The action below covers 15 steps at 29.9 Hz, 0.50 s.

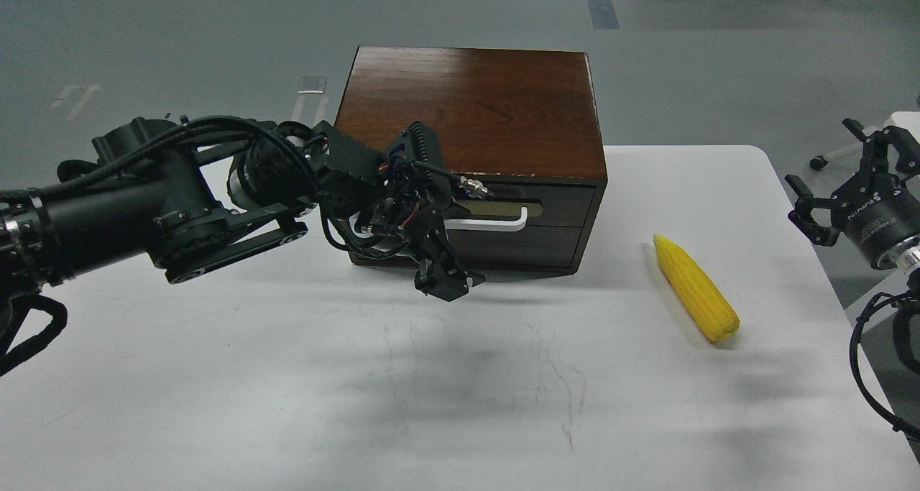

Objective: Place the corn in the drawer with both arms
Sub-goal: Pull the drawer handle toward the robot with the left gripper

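The yellow corn (696, 288) lies on the white table (287, 376), right of the box, tip pointing away from me. The reddish-brown box (467, 103) stands at the table's back. Its dark upper drawer (557, 202) is shut, and the white bar handle (496, 223) shows only at its right part. My left gripper (444, 284) hangs fingers-down just in front of the drawer's left half and hides the handle's left end; its fingers are too dark to tell apart. My right gripper (821, 154) is open and empty, off the table's right edge, far from the corn.
A second, lower drawer front (532, 248) sits under the upper one. The table's right edge (812, 261) runs close to the right arm. Grey floor lies behind the box. A chair base (826, 159) stands behind the right gripper.
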Each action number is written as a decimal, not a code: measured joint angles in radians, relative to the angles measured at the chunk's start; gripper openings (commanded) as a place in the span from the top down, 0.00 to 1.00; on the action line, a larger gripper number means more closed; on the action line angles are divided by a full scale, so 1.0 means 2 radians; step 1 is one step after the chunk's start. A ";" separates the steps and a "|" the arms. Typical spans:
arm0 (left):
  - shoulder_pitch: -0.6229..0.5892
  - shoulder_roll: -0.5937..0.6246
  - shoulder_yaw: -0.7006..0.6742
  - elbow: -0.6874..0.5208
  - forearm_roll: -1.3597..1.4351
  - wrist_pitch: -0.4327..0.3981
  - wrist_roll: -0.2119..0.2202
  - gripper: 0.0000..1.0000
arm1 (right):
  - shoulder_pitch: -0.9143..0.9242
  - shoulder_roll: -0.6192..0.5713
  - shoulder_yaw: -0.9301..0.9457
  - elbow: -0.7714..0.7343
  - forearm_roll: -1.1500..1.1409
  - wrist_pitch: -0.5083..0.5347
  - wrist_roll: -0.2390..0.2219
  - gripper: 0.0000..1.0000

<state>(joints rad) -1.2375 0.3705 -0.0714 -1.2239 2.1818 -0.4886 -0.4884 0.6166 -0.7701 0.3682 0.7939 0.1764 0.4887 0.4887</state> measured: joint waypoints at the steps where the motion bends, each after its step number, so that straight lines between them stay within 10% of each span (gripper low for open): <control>1: 0.000 0.000 0.001 0.001 0.000 0.000 0.000 0.02 | 0.000 0.000 0.000 0.000 0.000 0.000 0.000 0.00; 15: -0.001 -0.001 0.003 -0.004 0.000 0.000 0.000 0.02 | 0.000 0.000 0.001 0.000 0.000 0.000 0.000 0.00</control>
<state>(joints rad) -1.2391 0.3683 -0.0664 -1.2318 2.1816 -0.4886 -0.4887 0.6166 -0.7701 0.3693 0.7936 0.1764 0.4887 0.4887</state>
